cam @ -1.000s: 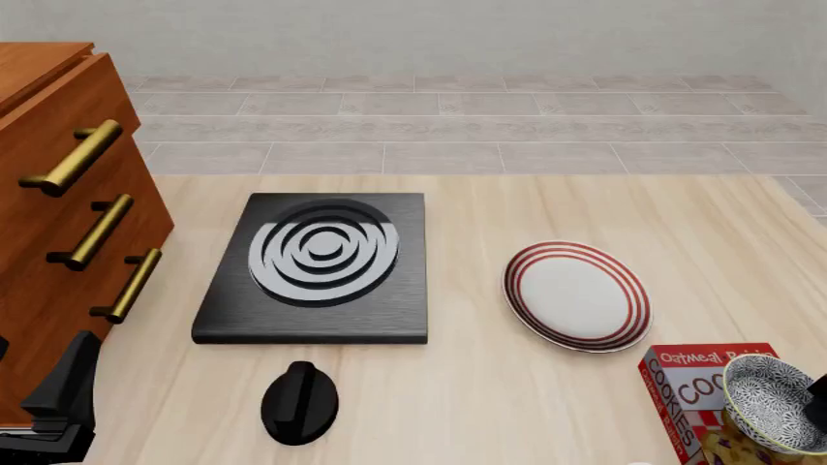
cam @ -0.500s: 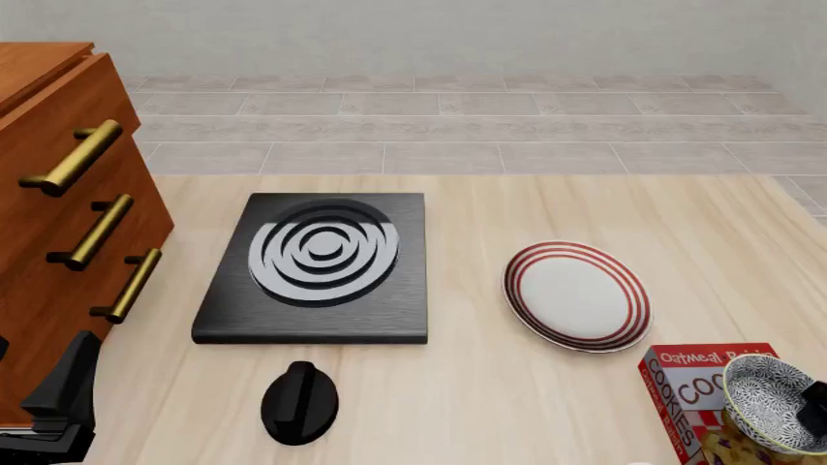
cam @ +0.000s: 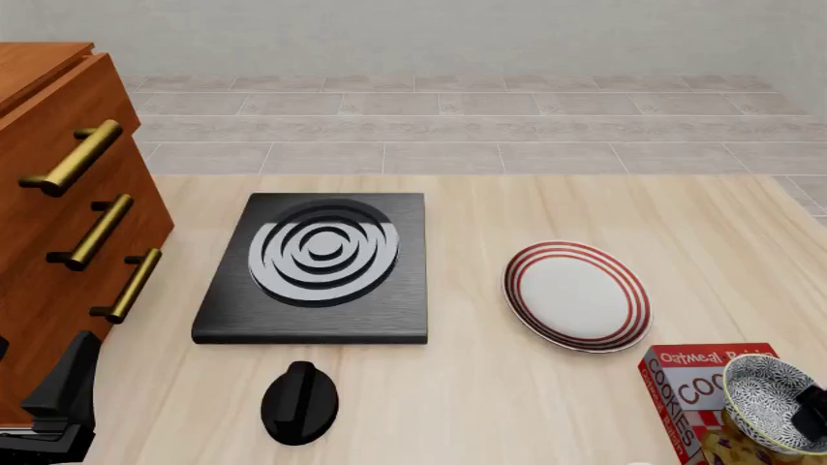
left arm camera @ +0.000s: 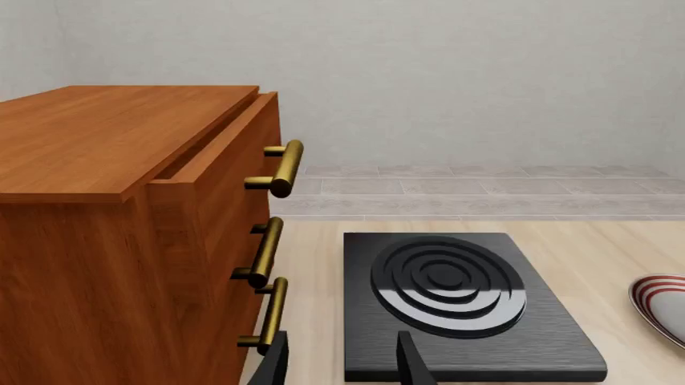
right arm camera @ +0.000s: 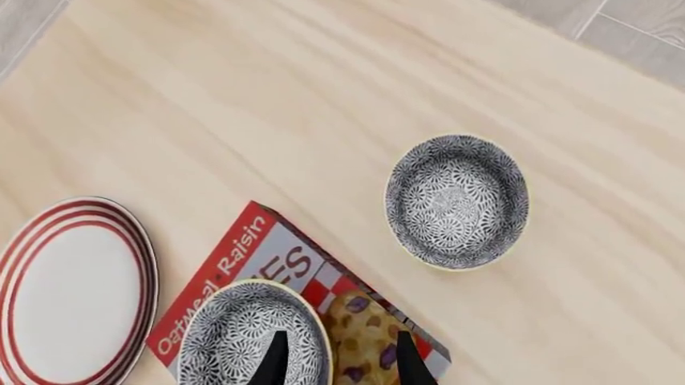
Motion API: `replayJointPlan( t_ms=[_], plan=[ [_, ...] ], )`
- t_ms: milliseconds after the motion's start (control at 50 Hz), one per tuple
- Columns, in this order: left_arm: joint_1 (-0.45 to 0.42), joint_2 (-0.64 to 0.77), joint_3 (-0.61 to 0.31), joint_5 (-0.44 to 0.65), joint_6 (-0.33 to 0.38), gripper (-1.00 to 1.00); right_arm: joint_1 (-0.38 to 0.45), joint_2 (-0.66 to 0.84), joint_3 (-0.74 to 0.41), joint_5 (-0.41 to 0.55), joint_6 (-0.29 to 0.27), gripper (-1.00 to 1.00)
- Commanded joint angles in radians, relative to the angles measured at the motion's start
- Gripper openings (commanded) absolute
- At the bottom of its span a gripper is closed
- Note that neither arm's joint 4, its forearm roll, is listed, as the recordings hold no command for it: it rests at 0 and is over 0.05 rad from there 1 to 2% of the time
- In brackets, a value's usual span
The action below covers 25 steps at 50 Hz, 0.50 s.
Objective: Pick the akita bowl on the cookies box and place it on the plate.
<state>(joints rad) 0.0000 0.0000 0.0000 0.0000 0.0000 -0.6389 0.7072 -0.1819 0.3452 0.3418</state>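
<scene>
Right hand [right arm camera: 337, 362] is hanging directly over the akita bowl [right arm camera: 255, 335], its two dark fingers spread apart, one over the bowl's speckled inside and the other just past its rim, pinching nothing. That bowl is sitting on the cookies box [right arm camera: 303, 298], a red carton lying flat on the tabletop [cam: 517, 397] near its right front corner; white lettering reading "Oatmeal Raisin" is showing along one edge, with part of "COOKIES" beside a picture of brown cookies. Just beside the box, the plate [cam: 576, 294] with dark red rings is lying bare. A second speckled bowl [right arm camera: 457, 200] is resting on the wood apart from the box. Left hand [left arm camera: 342, 369] is waiting low at the left front, fingers parted and holding nothing. To the right of it, a black knob [cam: 300, 402] is lying before the black stove [cam: 314, 267] with its white rings. A wooden drawer cabinet [cam: 58, 232] with brass handles is standing at the left.
</scene>
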Motion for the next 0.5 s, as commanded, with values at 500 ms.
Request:
replayJointPlan(
  t_ms=[500],
  plan=[
    [0.000,0.000,0.000,0.000,0.000,1.00,0.013,0.043,0.032,-0.053,0.013,1.00]
  ],
)
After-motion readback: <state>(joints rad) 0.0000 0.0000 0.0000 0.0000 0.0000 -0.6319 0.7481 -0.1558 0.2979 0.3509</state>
